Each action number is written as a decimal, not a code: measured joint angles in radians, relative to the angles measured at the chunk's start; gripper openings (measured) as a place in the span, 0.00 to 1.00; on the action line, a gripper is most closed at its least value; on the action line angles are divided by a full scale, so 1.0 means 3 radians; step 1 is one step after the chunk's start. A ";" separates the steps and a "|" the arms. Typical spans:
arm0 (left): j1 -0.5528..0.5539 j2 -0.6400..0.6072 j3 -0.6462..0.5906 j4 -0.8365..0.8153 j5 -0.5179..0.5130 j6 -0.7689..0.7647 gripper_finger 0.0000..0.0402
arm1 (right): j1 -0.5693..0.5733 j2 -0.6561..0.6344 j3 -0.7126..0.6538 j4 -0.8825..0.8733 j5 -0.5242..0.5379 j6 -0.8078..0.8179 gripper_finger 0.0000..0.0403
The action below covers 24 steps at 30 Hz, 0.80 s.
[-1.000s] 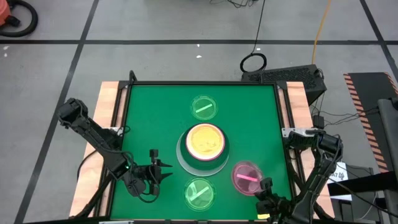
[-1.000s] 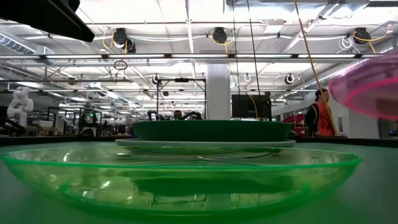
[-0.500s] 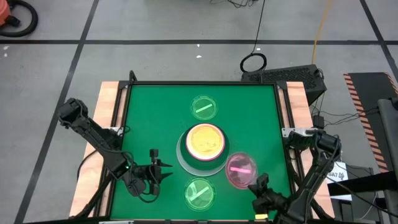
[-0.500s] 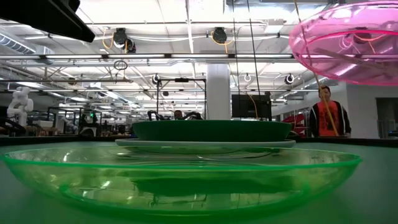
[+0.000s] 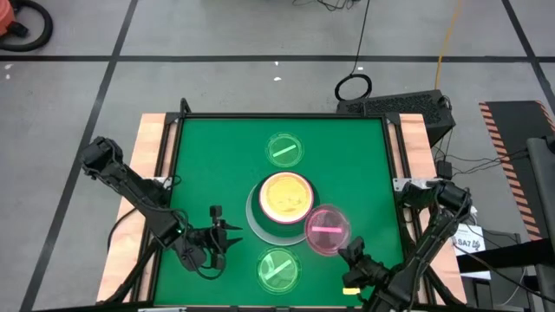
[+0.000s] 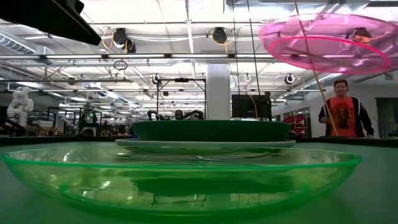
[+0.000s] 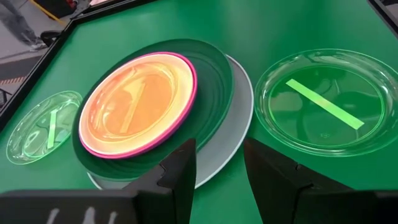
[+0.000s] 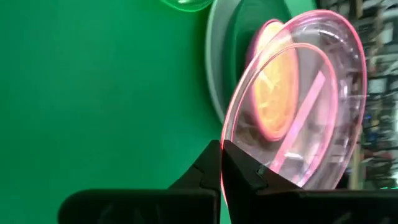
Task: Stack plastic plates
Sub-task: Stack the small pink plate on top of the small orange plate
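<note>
The right pincer (image 5: 345, 253), clamped on the rim of the pink plate (image 5: 327, 230), has carried it up and inward; it now overlaps the stack's (image 5: 284, 208) near edge. The left pincer (image 5: 227, 239) waits, fingers apart, beside the stack.

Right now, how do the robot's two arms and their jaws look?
Both arms are dark and slim, made of jointed segments. The left gripper ends in two black angular fingers. A small green light glows on the left arm. The right gripper is black too, with a yellow mark behind it.
</note>
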 joint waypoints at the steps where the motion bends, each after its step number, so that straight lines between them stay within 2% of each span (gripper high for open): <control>1: 0.0000 0.0000 0.0000 0.0004 0.0000 -0.0001 0.35 | -0.0017 -0.0004 0.0000 0.0003 0.0049 -0.0067 0.00; 9: 0.0000 0.0000 0.0000 0.0053 0.0001 0.0028 0.35 | -0.0215 -0.0223 0.0003 0.0175 0.0197 -0.0507 0.00; 16: -0.0013 0.0000 0.0000 0.0072 0.0003 -0.0195 0.35 | -0.0478 -0.0479 0.0003 0.0473 0.0164 -0.1326 0.00; 24: -0.0004 0.0000 0.0000 0.0072 0.0003 -0.0200 0.35 | -0.0763 -0.0847 0.0003 0.0512 -0.0187 -0.1925 0.00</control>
